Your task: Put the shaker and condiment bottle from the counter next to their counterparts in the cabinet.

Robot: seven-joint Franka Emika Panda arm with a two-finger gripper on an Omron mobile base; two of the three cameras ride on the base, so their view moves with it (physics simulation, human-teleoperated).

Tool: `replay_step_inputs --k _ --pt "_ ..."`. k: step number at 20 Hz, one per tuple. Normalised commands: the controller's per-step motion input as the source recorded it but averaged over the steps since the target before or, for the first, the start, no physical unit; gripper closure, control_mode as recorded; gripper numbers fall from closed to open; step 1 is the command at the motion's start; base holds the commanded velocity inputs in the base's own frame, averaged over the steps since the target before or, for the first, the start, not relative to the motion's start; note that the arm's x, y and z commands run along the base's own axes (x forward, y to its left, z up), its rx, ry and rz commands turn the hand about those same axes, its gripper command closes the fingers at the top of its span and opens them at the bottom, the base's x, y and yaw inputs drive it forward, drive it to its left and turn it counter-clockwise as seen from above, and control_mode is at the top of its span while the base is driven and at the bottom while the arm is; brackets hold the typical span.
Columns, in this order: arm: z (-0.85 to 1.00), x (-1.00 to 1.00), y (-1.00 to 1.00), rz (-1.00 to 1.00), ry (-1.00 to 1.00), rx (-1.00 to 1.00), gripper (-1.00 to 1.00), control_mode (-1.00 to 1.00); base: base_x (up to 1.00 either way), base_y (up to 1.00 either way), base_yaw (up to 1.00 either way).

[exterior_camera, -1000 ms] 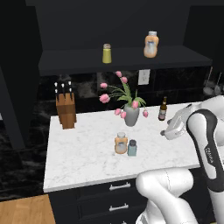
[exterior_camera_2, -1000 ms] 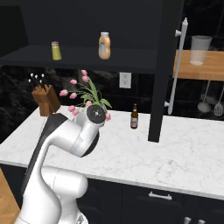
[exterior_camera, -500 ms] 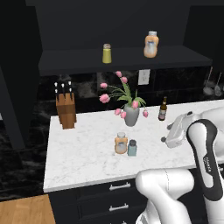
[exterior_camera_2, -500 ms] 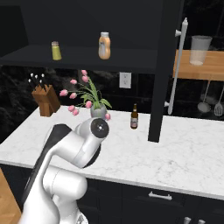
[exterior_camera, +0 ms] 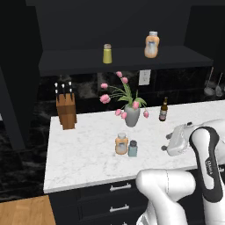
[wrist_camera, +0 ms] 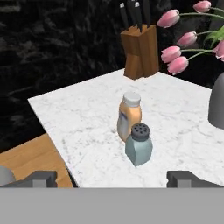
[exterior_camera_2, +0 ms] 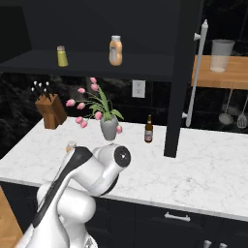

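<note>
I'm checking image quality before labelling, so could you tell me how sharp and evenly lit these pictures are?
Left base view: slightly soft, cabinet interior dark, counter bright. Right base view: the same softness, backsplash murky. Hand view: the shaker and condiment bottle fairly crisp, no glare, only faint shadows.

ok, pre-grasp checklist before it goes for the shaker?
1. Pincer empty and open: ok, tips stand wide apart with nothing between.
2. Shaker upright on the counter: ok.
3. Shaker centred ahead of the pincer: ok in the hand view, slightly off to one side.
4. Clearance from the condiment bottle: not ok, it stands right against the shaker; contact cannot be told.
5. Cabinet room beside the yellow-green shaker: ok.
</note>
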Motion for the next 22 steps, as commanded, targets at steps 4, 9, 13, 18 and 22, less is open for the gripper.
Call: replay_step_inputs --k 4,9,13,18,22 --pt "-0.38 0.0 0.0 0.04 0.0 0.16 -1.0 -1.0 0.0 0.0 0.0" --pt "-0.45 0.01 0.04 0.02 0.01 0.11 -1.0 -1.0 0.0 0.0 0.0" --pt "-0.56 0.03 0.13 0.0 0.12 0.07 -1.0 -1.0 0.0 0.0 0.0" --pt "-0.06 0.22 0.12 0.0 0.09 0.0 -1.0 -1.0 0.0 0.0 0.0" --pt "0.0 0.24 0.22 0.0 0.01 0.0 -1.0 -1.0 0.0 0.0 0.0"
